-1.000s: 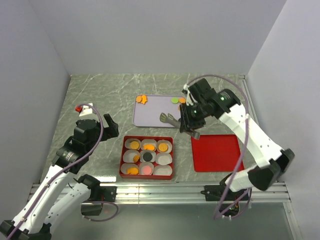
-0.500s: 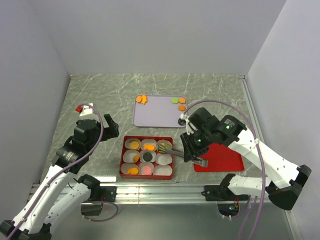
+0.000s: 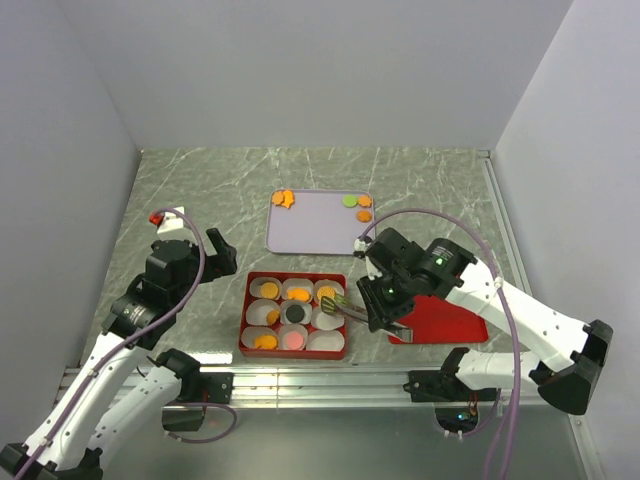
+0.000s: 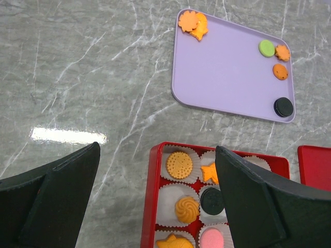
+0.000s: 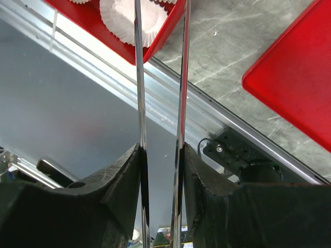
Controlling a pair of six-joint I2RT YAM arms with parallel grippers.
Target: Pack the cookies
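Observation:
A red box (image 3: 244, 318) with white paper cups holds several cookies: orange ones (image 4: 179, 165), a black one (image 4: 212, 200) and a pink one (image 4: 212, 240). More cookies lie on the purple tray (image 3: 320, 228): orange shapes (image 3: 285, 198), a green disc (image 3: 350, 200), orange discs (image 3: 365, 214) and a black one (image 4: 283, 107). My right gripper (image 3: 378, 300) is shut on metal tongs (image 3: 345, 302), whose tips reach over the box's right column. I cannot tell whether the tongs hold a cookie. My left gripper (image 3: 215, 255) is open and empty, left of the box.
A red lid (image 3: 462, 322) lies on the table right of the box, under my right arm. The right wrist view shows the box's near corner (image 5: 165, 31), the lid (image 5: 295, 72) and the table's metal front rail (image 5: 207, 108).
My right arm has swung with the tongs from over the purple tray toward me, to the box's right column. The left arm has not moved.

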